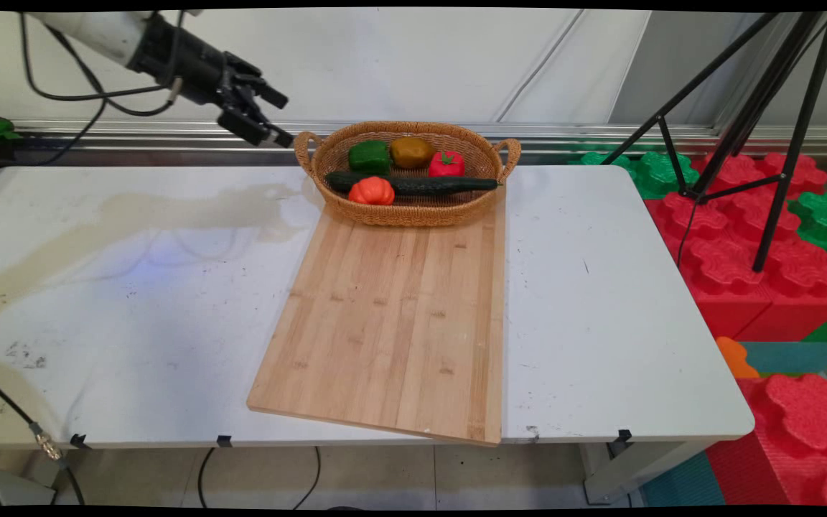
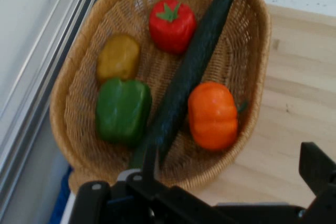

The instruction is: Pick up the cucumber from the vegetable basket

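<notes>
A wicker basket (image 1: 413, 214) (image 2: 261, 40) stands at the table's far middle, on the far end of a bamboo cutting board (image 1: 392, 323) (image 2: 299, 108). In it lie a green pepper (image 1: 369, 156) (image 2: 123, 109), a yellow-brown vegetable (image 1: 411, 151) (image 2: 118, 57), a red tomato (image 1: 446, 164) (image 2: 172, 24), a long dark cucumber (image 1: 421, 184) (image 2: 191, 72) and an orange pumpkin (image 1: 372, 191) (image 2: 212, 115). My gripper (image 1: 281, 116) (image 2: 205, 179) hangs open in the air just left of the basket's left handle (image 1: 301, 147), holding nothing.
A black tripod (image 1: 751, 115) stands off the table's right side among red and green foam blocks (image 1: 736, 244). The arm's brownish shadow falls on the table's left half. Black cables hang from the arm at the upper left.
</notes>
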`<state>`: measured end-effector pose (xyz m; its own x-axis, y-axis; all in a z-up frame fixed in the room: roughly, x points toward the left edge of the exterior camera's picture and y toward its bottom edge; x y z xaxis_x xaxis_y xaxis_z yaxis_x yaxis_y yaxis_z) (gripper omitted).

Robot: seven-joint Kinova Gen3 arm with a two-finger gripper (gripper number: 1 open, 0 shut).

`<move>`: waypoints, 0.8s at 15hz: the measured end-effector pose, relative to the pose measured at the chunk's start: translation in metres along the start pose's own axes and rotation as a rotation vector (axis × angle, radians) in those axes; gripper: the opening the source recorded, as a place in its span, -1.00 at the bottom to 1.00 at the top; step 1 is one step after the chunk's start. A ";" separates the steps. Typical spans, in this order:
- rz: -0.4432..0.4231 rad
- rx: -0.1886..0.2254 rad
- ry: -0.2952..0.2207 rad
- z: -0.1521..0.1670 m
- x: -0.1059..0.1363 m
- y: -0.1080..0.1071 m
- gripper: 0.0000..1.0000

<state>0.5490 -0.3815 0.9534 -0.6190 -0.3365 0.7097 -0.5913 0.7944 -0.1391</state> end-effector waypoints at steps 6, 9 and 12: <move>0.059 -0.012 -0.007 0.051 0.029 -0.007 1.00; 0.077 -0.019 -0.020 0.078 0.039 -0.010 1.00; 0.100 -0.029 -0.048 0.112 0.049 -0.012 1.00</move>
<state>0.4680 -0.4643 0.9131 -0.6984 -0.2785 0.6593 -0.5109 0.8392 -0.1866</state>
